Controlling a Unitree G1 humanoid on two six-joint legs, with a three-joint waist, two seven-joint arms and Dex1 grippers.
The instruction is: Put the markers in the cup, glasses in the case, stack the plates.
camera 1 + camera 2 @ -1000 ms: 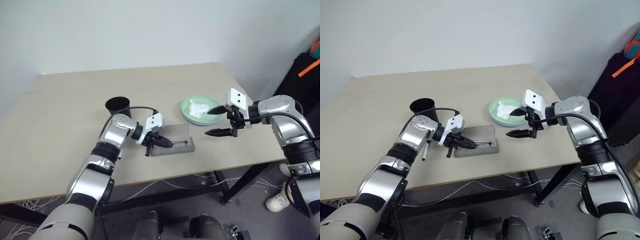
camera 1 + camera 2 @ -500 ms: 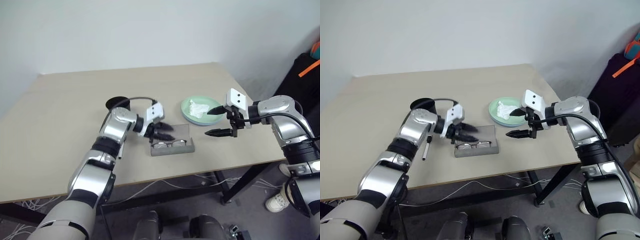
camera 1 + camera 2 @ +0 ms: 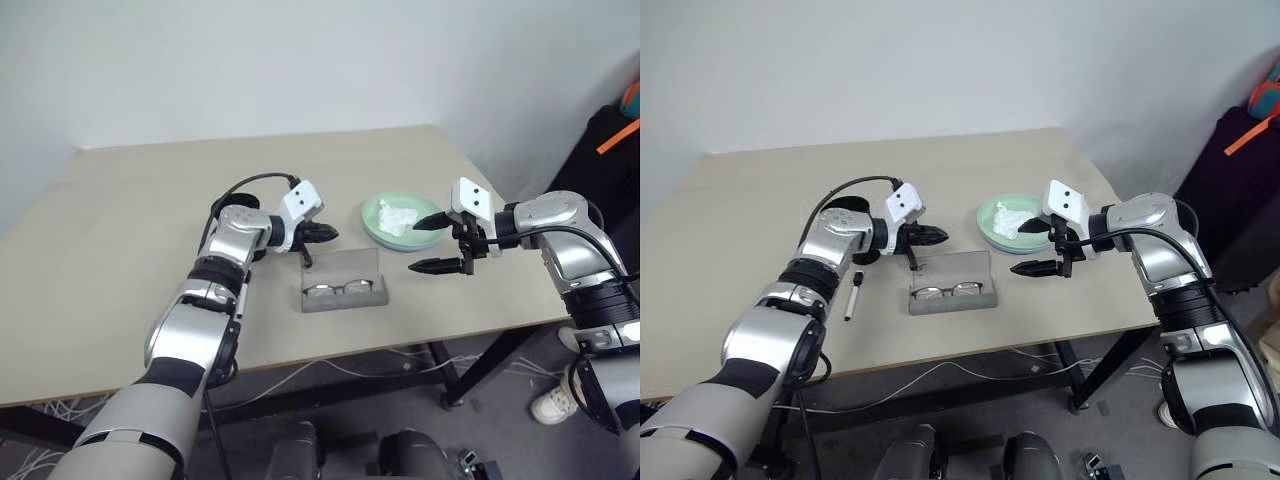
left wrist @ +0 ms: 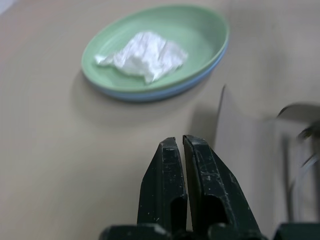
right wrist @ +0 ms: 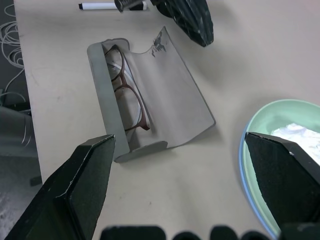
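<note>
The glasses (image 3: 339,289) lie inside the open grey case (image 3: 345,266), near its front wall. My left gripper (image 3: 327,234) is shut and empty, hovering just beyond the case's raised lid and pointing toward the plates. The mint green plate (image 4: 212,30) sits on the light blue one, with a crumpled white tissue (image 4: 145,54) on top. My right gripper (image 3: 426,242) hangs open by the front-right edge of the plates, holding nothing. A black-capped marker (image 3: 852,296) lies on the table left of the case. My left forearm hides the cup.
The table's front edge (image 3: 400,345) runs close to the case. A black cable (image 3: 250,182) loops over my left wrist. Dark bags (image 3: 610,140) stand off the table at the right.
My left gripper opened over the case, left the glasses lying in it, then shut again and drew up and away toward the far side. The right arm stayed still.
</note>
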